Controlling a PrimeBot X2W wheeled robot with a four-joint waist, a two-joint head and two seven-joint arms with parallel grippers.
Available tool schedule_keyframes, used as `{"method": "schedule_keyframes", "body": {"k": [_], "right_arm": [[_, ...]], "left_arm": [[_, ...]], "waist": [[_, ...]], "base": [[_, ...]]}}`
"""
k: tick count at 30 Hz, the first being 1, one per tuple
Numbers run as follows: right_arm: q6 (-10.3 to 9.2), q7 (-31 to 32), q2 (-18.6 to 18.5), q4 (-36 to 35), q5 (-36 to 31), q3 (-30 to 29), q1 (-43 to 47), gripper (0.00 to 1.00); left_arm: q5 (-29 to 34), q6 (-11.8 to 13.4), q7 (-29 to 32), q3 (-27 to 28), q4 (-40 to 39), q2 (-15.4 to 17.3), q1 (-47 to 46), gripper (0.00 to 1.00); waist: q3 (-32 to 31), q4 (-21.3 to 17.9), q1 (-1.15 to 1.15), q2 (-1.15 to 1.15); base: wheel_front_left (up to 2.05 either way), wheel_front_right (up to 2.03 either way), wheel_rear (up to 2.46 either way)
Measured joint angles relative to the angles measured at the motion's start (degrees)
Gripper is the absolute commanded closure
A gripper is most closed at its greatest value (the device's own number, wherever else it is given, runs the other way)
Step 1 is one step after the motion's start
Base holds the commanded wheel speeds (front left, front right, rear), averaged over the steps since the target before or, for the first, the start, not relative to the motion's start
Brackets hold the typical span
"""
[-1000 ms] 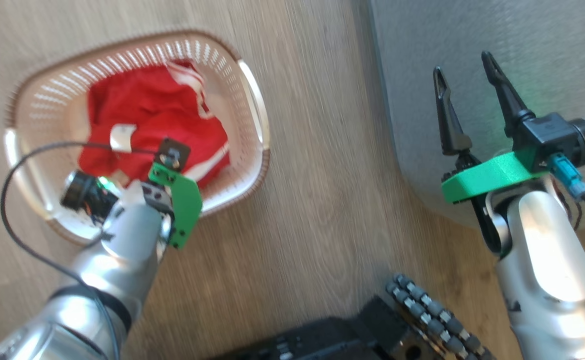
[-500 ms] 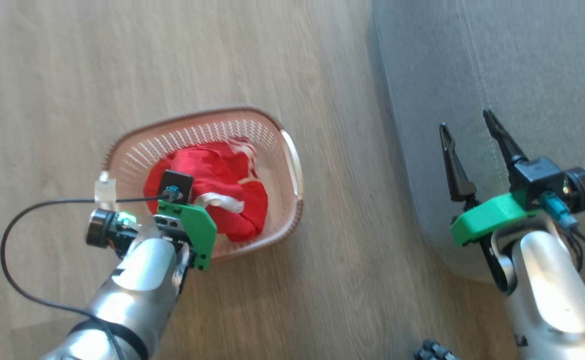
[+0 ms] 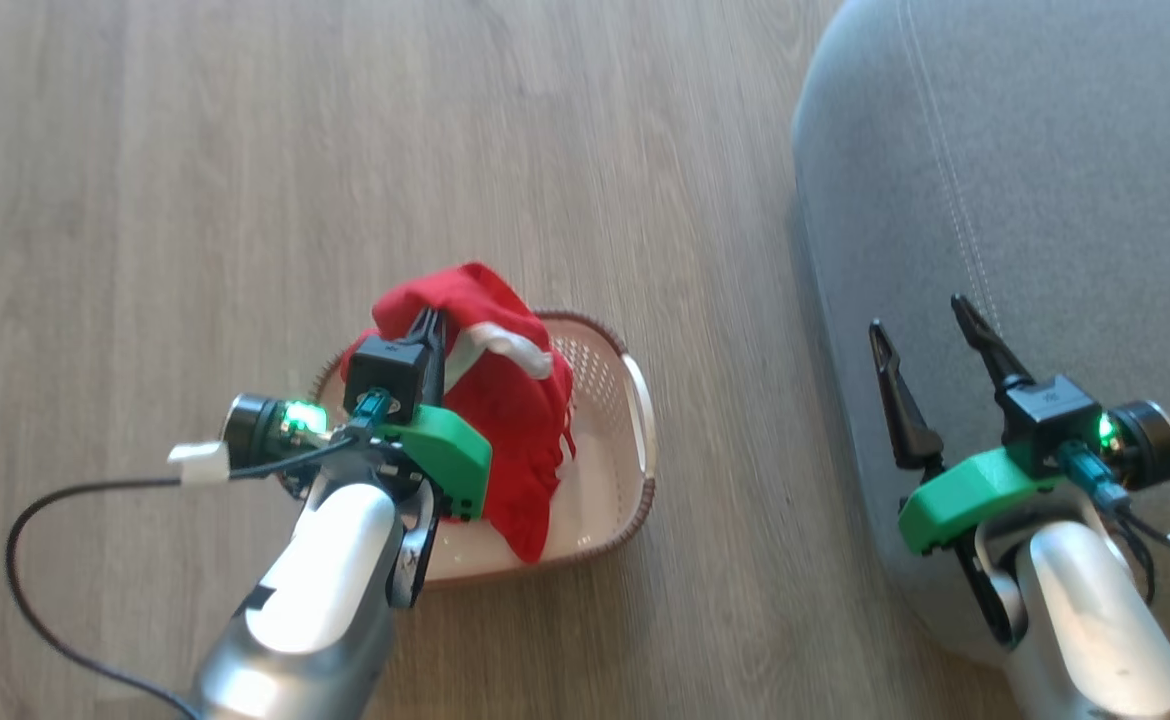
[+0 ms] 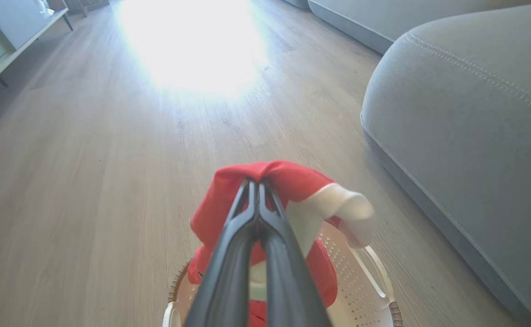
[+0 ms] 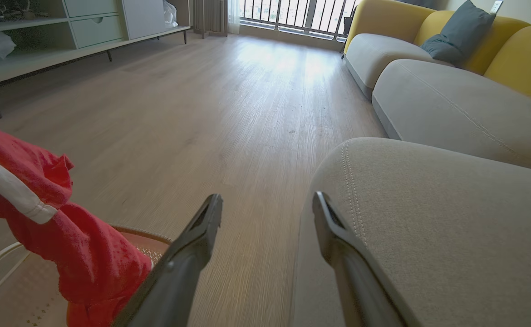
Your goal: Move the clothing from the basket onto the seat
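My left gripper [image 3: 435,318] is shut on a bunched fold of the red clothing [image 3: 515,420], holding it above the basket [image 3: 645,490]. The fabric hangs from the closed fingertips [image 4: 257,184] with a white band draped to the right, and its lower end trails into the basket [image 4: 365,281]. I cannot tell whether a second garment lies under it. My right gripper [image 3: 917,315] is open and empty over the near edge of the grey seat [image 3: 1045,150]. In the right wrist view, the clothing [image 5: 79,245] hangs at the left, with the seat [image 5: 429,227] to the right of the spread gripper [image 5: 266,197].
Wood-look floor [image 3: 195,200] surrounds the basket and separates it from the seat. More grey sofa sections with yellow backrests [image 5: 519,63] and a dark pillow [image 5: 460,34] lie beyond. A low cabinet [image 5: 43,50] lines the far left wall. A black cable [image 3: 35,580] loops off my left wrist.
The head camera has shifted, so the basket appears smaller and lower. My left gripper has risen out of the basket with the red clothing in it. The right gripper stays open by the seat.
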Motion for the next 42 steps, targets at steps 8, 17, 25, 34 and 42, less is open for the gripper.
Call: {"method": "schedule_keyframes", "body": {"k": [8,17,25,34,42], "right_arm": [[0.00,0.00,0.13,-0.80,0.01,0.01,2.98,0.00],[0.00,0.00,0.86,-3.82,0.11,-0.57,6.30,0.00],[0.00,0.00,1.35,-5.00,0.11,-0.45,7.50,0.00],[0.00,0.00,1.34,-6.34,0.57,0.18,8.63,0.00],[0.00,0.00,1.33,-6.82,0.64,0.34,8.76,0.00]], "left_arm": [[7.45,-1.37,-0.02,6.97,-17.45,-0.22,5.25,1.00],[10.89,-4.20,-0.19,9.68,-30.86,-0.75,8.89,1.00],[11.25,-5.22,-0.44,9.76,-40.32,-1.02,8.82,1.00],[11.20,-9.25,-0.44,4.53,-43.36,-1.16,8.68,1.00],[11.20,-10.23,-0.44,1.42,-42.92,-1.14,8.87,1.00]], "waist": [[-4.76,1.52,0.00,0.00],[-8.38,2.71,0.00,0.00],[-9.25,3.90,0.00,0.00],[-9.81,3.37,0.00,0.00],[-10.00,2.55,0.00,0.00]], "base": [[0.00,0.00,0.00],[0.00,0.00,0.00],[0.00,0.00,0.00],[0.00,0.00,0.00],[0.00,0.00,0.00]]}}
